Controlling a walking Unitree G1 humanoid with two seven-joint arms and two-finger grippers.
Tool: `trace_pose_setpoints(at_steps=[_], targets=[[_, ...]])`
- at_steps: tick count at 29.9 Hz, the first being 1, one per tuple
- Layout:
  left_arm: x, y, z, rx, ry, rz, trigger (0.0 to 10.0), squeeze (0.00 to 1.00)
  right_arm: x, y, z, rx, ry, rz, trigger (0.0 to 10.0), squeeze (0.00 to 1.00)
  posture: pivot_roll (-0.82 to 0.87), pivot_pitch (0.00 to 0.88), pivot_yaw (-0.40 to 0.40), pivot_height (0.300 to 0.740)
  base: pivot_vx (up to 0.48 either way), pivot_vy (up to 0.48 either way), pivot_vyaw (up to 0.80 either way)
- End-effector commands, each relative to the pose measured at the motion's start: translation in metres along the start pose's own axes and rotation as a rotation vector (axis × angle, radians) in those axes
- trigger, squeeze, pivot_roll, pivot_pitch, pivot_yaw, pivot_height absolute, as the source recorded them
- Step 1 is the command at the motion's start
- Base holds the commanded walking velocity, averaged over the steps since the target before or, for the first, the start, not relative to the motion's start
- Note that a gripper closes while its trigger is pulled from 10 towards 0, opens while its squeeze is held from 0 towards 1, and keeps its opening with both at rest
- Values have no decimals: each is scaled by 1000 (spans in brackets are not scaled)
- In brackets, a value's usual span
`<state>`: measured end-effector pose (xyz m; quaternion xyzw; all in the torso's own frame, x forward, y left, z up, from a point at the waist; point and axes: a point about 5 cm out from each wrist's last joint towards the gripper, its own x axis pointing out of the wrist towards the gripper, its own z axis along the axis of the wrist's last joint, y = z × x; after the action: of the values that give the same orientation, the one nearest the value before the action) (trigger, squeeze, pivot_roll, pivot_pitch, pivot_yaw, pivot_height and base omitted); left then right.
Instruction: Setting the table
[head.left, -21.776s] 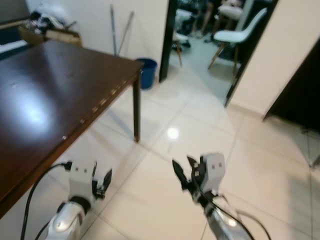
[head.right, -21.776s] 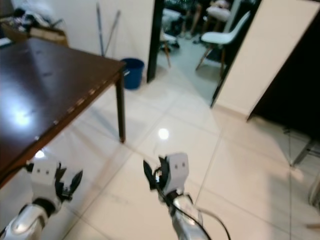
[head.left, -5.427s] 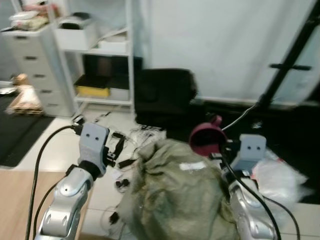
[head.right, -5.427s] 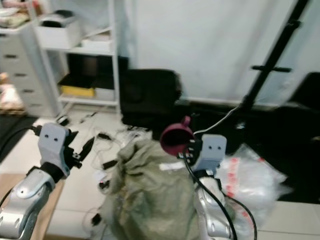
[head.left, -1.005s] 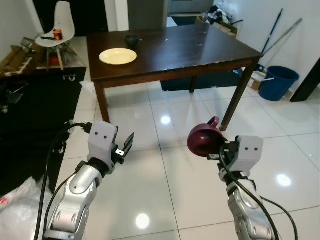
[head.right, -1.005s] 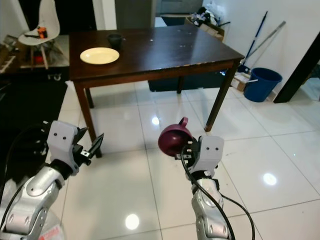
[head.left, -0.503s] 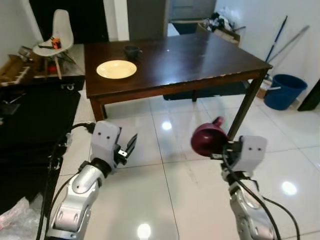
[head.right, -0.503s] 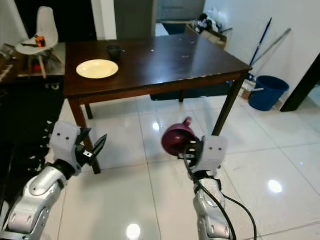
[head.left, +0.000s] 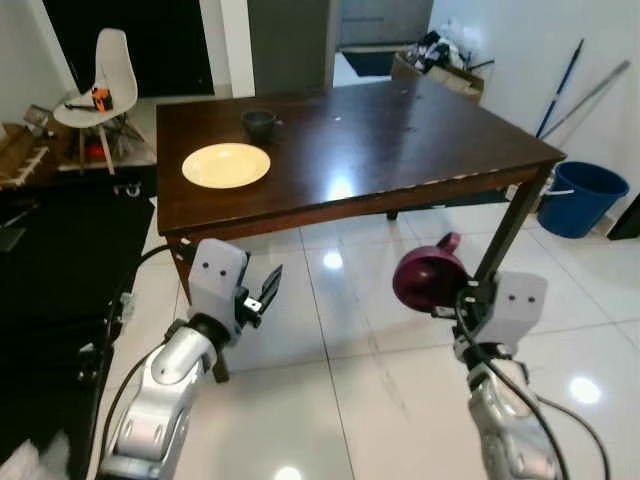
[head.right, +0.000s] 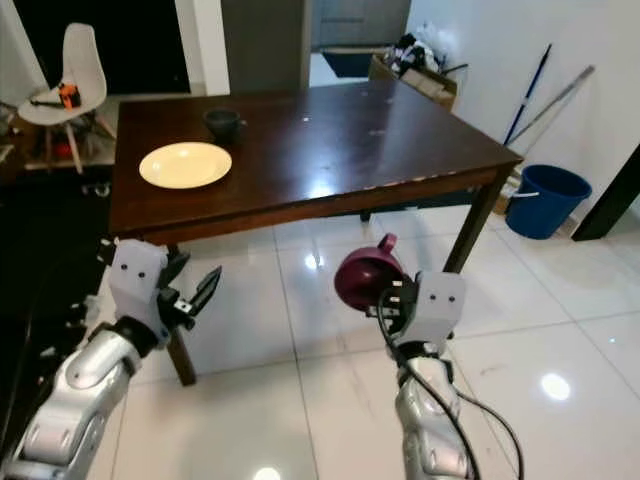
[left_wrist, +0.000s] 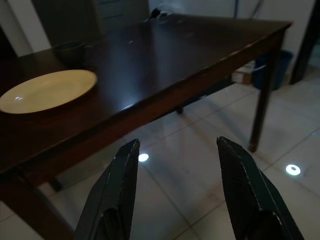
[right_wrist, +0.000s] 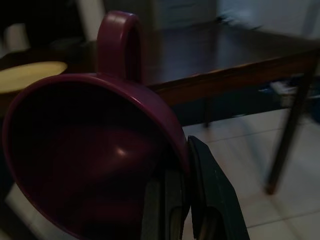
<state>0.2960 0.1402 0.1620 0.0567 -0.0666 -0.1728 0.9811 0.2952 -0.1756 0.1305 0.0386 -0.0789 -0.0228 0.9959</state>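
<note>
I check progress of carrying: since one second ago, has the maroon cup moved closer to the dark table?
Yes. The maroon cup, held in the right gripper, now hangs in front of the dark table, below its edge.

— Any lettering, labels, numbers?
— None legible. Checked the maroon cup, yellow plate, dark table, blue bucket: no readable marks.
</note>
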Motion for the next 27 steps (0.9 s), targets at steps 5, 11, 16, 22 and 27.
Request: trace_pose_setpoints(at_steps=[5,11,16,22,27], targets=[[0,-4,-2,-1,6,-7,10000,0,-1,-5,0,-5,-4,-18,10000,0,-34,0,81,740,469,0,0],[0,-5,-2,-1,4,-11,10000,0,0,-5,0,-6,-3,-15,10000,0,-33,0,79,740,469,0,0],[0,-5,-3,-2,5,-11,10000,0,0,-5,0,-9,-2,-13,10000,0,-34,0,76,740,469,0,0],[0,-5,-4,-5,15,-8,10000,0,0,-5,0,-11,-3,-12,10000,0,-35,0,75,740,451,0,0],[-1,-5,-7,-16,41,-4,10000,0,1,-5,0,-12,-3,-9,10000,0,-34,0,74,740,129,0,0]])
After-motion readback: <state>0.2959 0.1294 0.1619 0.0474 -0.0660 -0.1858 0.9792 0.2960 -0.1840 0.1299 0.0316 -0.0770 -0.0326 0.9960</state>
